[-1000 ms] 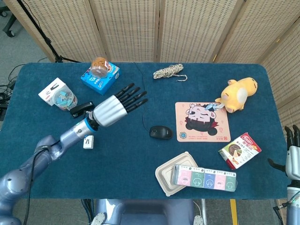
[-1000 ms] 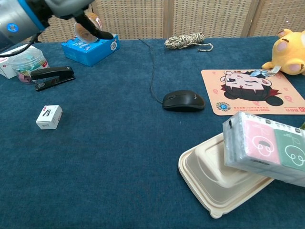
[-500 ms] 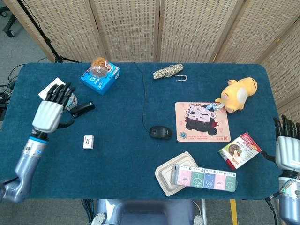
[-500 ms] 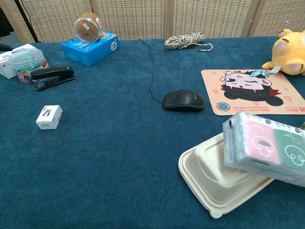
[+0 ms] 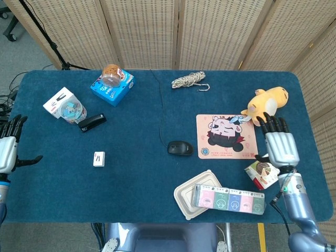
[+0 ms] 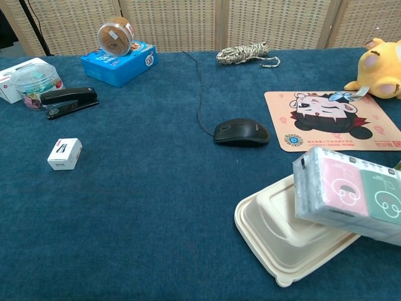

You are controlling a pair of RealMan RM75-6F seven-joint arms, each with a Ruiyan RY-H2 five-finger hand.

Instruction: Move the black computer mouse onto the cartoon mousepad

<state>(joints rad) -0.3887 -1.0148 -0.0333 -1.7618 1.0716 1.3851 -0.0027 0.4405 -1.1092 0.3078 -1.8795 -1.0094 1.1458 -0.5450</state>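
Observation:
The black computer mouse (image 5: pixel 180 148) (image 6: pixel 241 132) lies on the blue tablecloth just left of the cartoon mousepad (image 5: pixel 227 136) (image 6: pixel 332 119), not on it; its cable runs toward the table's far edge. My right hand (image 5: pixel 279 146) hovers open, fingers spread, right of the mousepad and above a snack packet. My left hand (image 5: pixel 7 148) is open at the table's left edge, far from the mouse. Neither hand shows in the chest view.
A takeaway box (image 5: pixel 197 192) with a tissue pack (image 5: pixel 228 199) sits in front of the mouse. A yellow plush (image 5: pixel 266 105), rope coil (image 5: pixel 189 80), blue box with jar (image 5: pixel 112 84), stapler (image 5: pixel 92 122), small white box (image 5: pixel 98 158) and white carton with tub (image 5: pixel 65 105) lie around.
My left hand has drawn back from mid-table to the left edge. My right hand has come forward from the right edge to beside the mousepad. The mouse has not moved.

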